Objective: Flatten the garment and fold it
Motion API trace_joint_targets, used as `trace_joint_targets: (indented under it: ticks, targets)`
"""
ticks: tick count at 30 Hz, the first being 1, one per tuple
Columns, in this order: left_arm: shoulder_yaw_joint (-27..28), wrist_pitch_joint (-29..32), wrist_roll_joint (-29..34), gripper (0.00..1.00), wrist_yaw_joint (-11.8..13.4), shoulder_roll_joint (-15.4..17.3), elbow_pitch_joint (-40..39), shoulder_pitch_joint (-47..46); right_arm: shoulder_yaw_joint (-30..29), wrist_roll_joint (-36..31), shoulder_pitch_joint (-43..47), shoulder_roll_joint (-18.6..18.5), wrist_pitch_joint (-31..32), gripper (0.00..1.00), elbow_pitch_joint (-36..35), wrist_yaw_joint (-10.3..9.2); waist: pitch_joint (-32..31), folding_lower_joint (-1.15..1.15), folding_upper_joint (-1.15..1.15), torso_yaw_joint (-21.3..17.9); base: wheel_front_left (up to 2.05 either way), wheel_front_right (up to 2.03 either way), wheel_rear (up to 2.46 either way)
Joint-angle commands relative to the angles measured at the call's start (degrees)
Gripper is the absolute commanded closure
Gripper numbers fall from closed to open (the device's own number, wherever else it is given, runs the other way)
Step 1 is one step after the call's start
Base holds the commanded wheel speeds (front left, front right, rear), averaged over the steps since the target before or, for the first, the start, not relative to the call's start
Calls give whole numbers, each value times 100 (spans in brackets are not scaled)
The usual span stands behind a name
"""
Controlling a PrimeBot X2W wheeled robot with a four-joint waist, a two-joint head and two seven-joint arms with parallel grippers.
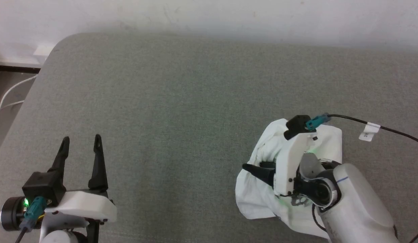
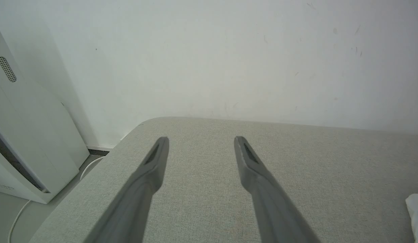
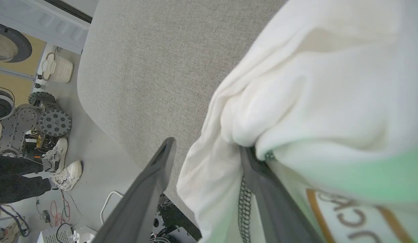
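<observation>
Garment (image 1: 259, 202) sits bunched in a heap at the near right of the grey surface (image 1: 182, 101), with my right gripper (image 3: 207, 145) on top of it. That gripper is spread wide, with white fabric lying in the gap and draped over one side, nothing pinched. My left gripper (image 1: 82, 137) hovers at near left, spread wide and holding nothing, well apart from the heap.

1. The garment (image 1: 259, 199), lower right: white, with a dark grey zigzag seam (image 3: 243, 209) and a brown-lettered patch (image 3: 357, 221).
2. The padded surface (image 1: 182, 101): plain grey weave.
3. The left gripper (image 1: 82, 137), lower left: black fingers, white housing.
4. The plug (image 1: 316, 122) above the garment: teal.
</observation>
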Motion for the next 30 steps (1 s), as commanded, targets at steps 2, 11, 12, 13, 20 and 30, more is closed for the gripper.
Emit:
trace_joint_targets:
  ticks: [2, 11, 12, 13, 20, 30]
  targets:
    - [23, -66, -15, 0, -28, -24, 54, -57, 342, -102, -134, 14, -305, 0, -171, -4, 47, -1, 0, -17, 0, 0, 0]
    - [113, -18, -29, 0, 67, 89, 85, 26, 1634, -564, 38, -809, -1493, 0, -1661, -4, -91, -1, 0, -270, 0, 0, 0]
    - [121, -8, -28, 0, 82, 104, 83, 38, 1597, -622, 87, -867, -1721, 0, -1788, -4, -117, -1, 0, -299, 0, 0, 0]
    - [127, 4, -27, 0, 96, 117, 80, 51, 1512, -701, 138, -909, -1962, 0, -1899, -4, -143, -1, 0, -323, 0, 0, 0]
    - [188, 74, -37, 0, 207, 209, 77, 168, 431, -1288, 799, -977, -3367, 0, -2531, -4, -317, -1, 0, -461, 0, 0, 0]
    - [321, 106, -139, 0, 310, 311, 93, 415, -1739, -1893, 1999, -580, -3749, 0, -3268, -4, -492, -1, 0, -635, 0, 0, 0]
